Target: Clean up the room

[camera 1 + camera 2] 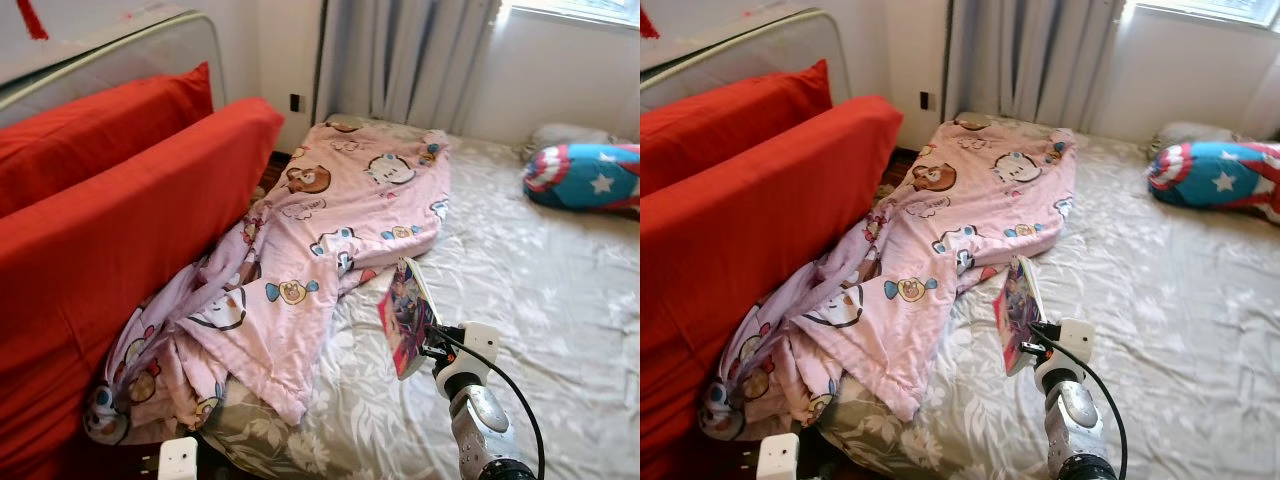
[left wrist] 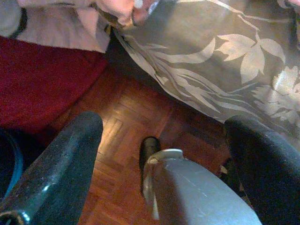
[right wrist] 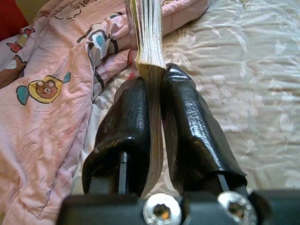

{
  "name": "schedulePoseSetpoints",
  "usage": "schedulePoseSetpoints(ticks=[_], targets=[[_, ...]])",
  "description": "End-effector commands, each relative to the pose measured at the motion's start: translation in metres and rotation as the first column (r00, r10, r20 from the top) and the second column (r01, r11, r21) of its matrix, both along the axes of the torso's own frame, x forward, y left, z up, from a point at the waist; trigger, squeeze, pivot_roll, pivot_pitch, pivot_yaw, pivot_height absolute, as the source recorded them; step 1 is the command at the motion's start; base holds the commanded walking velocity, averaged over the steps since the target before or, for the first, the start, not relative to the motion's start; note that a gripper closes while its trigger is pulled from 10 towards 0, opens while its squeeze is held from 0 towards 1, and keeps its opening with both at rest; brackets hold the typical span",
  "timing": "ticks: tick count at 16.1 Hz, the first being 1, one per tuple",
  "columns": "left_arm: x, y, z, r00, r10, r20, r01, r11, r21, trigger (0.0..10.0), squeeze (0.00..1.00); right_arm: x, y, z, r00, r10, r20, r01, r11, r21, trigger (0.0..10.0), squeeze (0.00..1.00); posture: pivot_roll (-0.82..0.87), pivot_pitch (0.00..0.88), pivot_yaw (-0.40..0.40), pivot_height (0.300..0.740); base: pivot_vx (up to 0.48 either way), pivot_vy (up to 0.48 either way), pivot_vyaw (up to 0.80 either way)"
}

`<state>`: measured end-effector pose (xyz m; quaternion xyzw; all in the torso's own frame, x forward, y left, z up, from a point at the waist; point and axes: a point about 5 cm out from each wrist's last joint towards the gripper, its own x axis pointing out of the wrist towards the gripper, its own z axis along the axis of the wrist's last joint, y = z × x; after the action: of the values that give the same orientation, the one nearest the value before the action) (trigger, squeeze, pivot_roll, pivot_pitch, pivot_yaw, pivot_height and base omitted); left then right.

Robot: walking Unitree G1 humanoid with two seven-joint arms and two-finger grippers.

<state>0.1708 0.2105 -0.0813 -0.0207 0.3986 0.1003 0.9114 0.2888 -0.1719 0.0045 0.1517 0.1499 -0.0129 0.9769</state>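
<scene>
The right gripper (image 3: 154,89) was raised above the bed (image 1: 540,290), its two black fingers (image 3: 126,122) pressed tight on the lower edge of a thin book (image 1: 405,315). The book stood nearly upright in the air over the bed's grey leaf-patterned sheet, its colourful cover facing the pink cartoon blanket (image 1: 320,220). That blanket lay crumpled along the side of the bed nearest the two red cushions (image 1: 110,230), one end spilling down off the bed's edge. A pillow with a star and stripes (image 1: 585,175) lay at the far corner of the bed, under the window. The left gripper (image 2: 164,140) hung low beside the bed over the wooden floor (image 2: 126,122), its fingers spread wide and holding nothing.
</scene>
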Motion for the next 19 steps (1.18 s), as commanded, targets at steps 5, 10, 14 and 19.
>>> schedulePoseSetpoints(ticks=[5, 10, 14, 19], targets=[[-0.0085, -0.0016, -0.0047, 0.999, -0.009, -0.038, 0.009, 1.0, -0.003, 10.0, 0.0, 0.005, -0.0079, 0.0072, 0.999, -0.037, 0.029, 0.038, 0.999, -0.03, 10.0, 0.0, 0.01, 0.0, -0.115, 0.74, 0.0, 0.0, -0.16], [-0.0068, 0.0007, -0.0036, 0.999, -0.008, -0.035, 0.008, 1.0, 0.0, 10.0, 0.0, 0.0042, -0.005, 0.0048, 1.0, -0.028, 0.011, 0.028, 0.999, -0.028, 10.0, 0.0, 0.02, 0.0, -0.119, 0.74, 0.0, 0.0, -0.78], [-0.0071, -0.001, -0.0042, 0.999, -0.011, -0.04, 0.011, 1.0, -0.004, 10.0, 0.0, 0.0068, -0.0038, 0.007, 1.0, -0.016, 0.015, 0.016, 0.999, -0.037, 10.0, 0.0, 0.02, 0.0, -0.118, 0.74, 0.0, 0.0, -0.77], [-0.0087, -0.0029, -0.005, 0.999, -0.015, -0.039, 0.015, 1.0, -0.007, 10.0, 0.0, 0.006, -0.0052, 0.006, 1.0, -0.016, 0.01, 0.016, 0.999, -0.04, 10.0, 0.0, 0.02, 0.0, -0.117, 0.74, 0.0, -0.285, -0.77]])
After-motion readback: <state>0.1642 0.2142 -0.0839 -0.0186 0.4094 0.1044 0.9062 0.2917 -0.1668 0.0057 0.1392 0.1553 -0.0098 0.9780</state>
